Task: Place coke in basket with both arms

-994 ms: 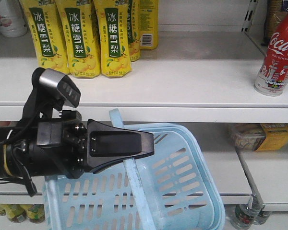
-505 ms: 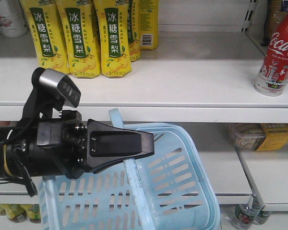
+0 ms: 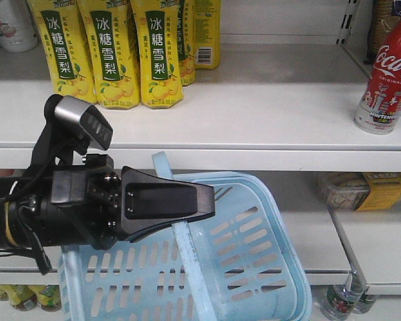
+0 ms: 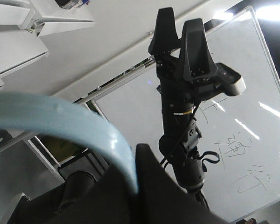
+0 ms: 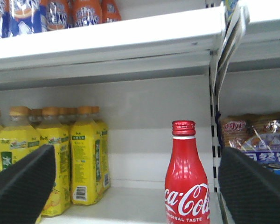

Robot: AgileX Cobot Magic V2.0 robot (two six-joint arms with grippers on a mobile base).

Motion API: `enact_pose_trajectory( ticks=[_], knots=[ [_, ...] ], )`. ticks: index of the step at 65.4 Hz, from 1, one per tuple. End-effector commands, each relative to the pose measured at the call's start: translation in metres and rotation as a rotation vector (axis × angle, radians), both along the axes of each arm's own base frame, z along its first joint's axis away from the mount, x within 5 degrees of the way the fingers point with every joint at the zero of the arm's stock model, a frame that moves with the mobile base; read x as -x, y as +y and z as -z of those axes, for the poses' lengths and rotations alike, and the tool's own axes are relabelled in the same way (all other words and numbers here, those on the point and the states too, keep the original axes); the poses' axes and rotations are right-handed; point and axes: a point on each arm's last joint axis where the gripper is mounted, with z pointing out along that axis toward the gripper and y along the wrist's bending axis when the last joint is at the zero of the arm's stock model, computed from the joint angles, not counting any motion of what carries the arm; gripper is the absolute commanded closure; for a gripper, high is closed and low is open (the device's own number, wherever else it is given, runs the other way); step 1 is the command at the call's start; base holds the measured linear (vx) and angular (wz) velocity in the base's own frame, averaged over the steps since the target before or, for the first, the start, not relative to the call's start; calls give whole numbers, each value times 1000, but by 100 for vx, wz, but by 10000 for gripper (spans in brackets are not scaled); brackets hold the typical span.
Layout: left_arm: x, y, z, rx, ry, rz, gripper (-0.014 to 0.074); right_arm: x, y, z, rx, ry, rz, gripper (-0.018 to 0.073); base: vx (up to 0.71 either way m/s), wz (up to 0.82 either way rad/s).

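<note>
Red gloss is showing only in part: the slim all-red contour coke bottle with white script (image 3: pixel 387 73) is being cropped at the front view's right edge, cap out of frame, and the right wrist view is cutting off its base. The light blue slotted plastic shopping basket (image 3: pixel 220 287) is running off the bottom edge. The black wedge-shaped left gripper (image 3: pixel 204 200) is covering the top of its flat swing handle (image 3: pixel 190 267). In the left wrist view that handle's pale arc is disappearing behind a dark blurred finger; the jaws appear to be clamping narrowly on it, with the basket hanging tilted.

Compared with half a second ago, the basket is swinging slightly back toward the right, its lower right corner sitting further out. The left arm and the bottle are staying put.

The coke is standing upright at the right end of the white shelf board (image 3: pixel 240 107), well apart from the yellow pear-drink bottles (image 3: pixel 107 53) and above and right of the basket. The black right gripper (image 5: pixel 137 184) is holding its ribbed fingers (image 5: pixel 23 179) wide apart, facing the bottle. The bottle is showing in the gap, nearer the right finger, beyond the tips and touching neither.
</note>
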Motion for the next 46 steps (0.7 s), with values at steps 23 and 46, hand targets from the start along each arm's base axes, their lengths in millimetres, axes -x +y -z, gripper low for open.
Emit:
enact_pose_trajectory(
  ticks=[23, 46],
  knots=[
    [18, 5, -29, 194, -49, 140, 603, -95, -1, -44, 93, 114, 32, -85, 0, 0],
    [18, 5, -29, 193, -49, 140, 603, -159, -5, -54, 81, 187, 68, 55, 0, 0]
  ],
)
